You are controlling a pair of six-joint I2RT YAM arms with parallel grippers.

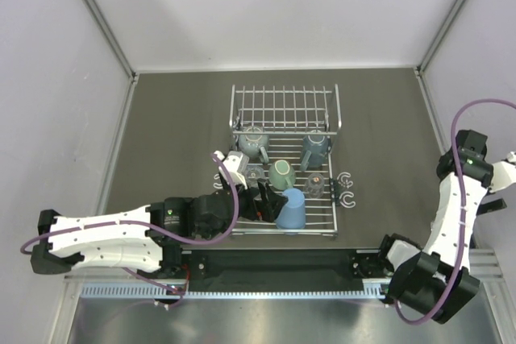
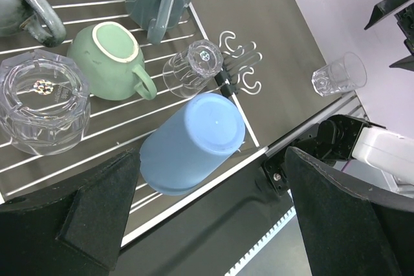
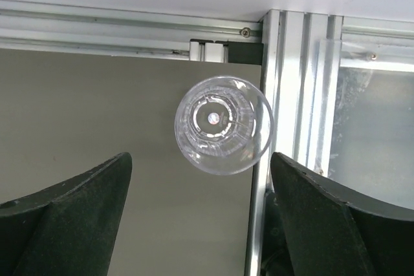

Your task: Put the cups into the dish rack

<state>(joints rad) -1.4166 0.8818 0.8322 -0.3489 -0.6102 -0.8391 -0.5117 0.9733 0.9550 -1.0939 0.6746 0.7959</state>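
Observation:
The dish rack (image 1: 322, 223) lies at mid-table with its hinged panel (image 1: 284, 109) upright at the back. On it are two grey-blue mugs (image 1: 316, 149) (image 1: 254, 142), a mint-green mug (image 2: 107, 59), two clear cups (image 2: 42, 108) (image 2: 194, 66) and an upside-down light-blue tumbler (image 2: 194, 143) at the front near the middle. My left gripper (image 2: 212, 159) is open, and the blue tumbler stands just ahead of its tips, not held. My right gripper (image 3: 200, 179) is open over a clear tumbler (image 3: 223, 124), which stands on the table by the right frame and also shows in the left wrist view (image 2: 339, 74).
Two white C-shaped clips (image 1: 347, 189) lie on the table just right of the rack. A metal frame rail (image 3: 291, 95) runs along the table's right edge beside the clear tumbler. Walls enclose the table on three sides.

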